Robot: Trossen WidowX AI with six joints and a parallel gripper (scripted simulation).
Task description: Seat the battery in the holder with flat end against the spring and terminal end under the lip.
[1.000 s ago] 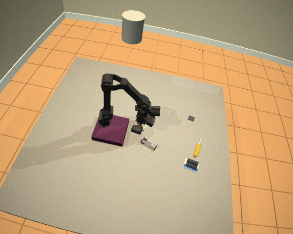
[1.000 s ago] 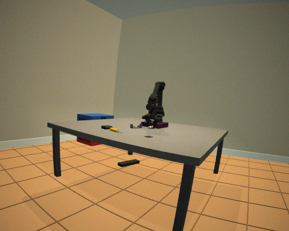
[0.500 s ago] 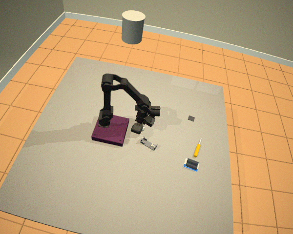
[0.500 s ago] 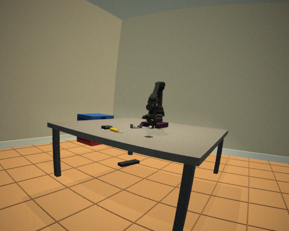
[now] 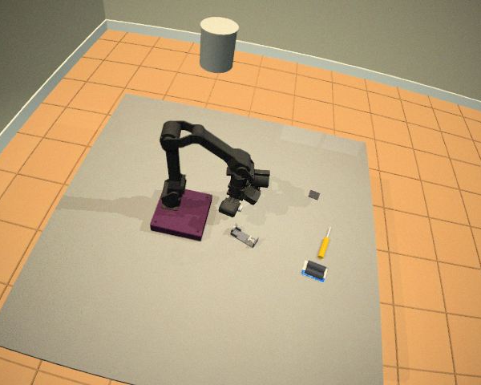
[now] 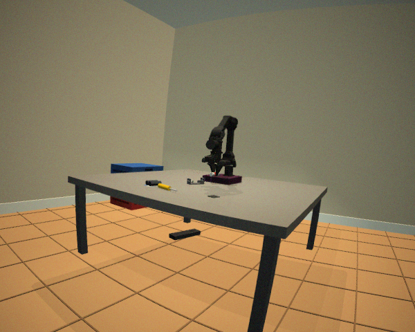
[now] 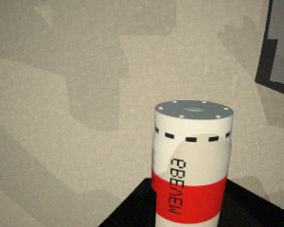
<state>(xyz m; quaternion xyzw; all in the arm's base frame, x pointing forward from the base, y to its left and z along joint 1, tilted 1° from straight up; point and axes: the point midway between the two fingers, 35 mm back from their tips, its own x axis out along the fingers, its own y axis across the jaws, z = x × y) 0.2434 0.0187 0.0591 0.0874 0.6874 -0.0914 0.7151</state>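
In your wrist view the fingers show only as dark masses at the bottom edge, and the lower end of the battery (image 7: pixel 189 183) is cut off there. They are closed on that battery, which sticks out from between them, white with a red band. From the top view it is a small pale speck at the fingers, near the holder (image 5: pixel 244 236) on the counter (image 5: pixel 108 269).

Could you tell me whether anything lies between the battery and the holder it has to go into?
Nothing visible does. The gripper is shut on the battery, and the holder lies apart on the table, just in front of it. The screwdriver and the other small items lie well off to the side.
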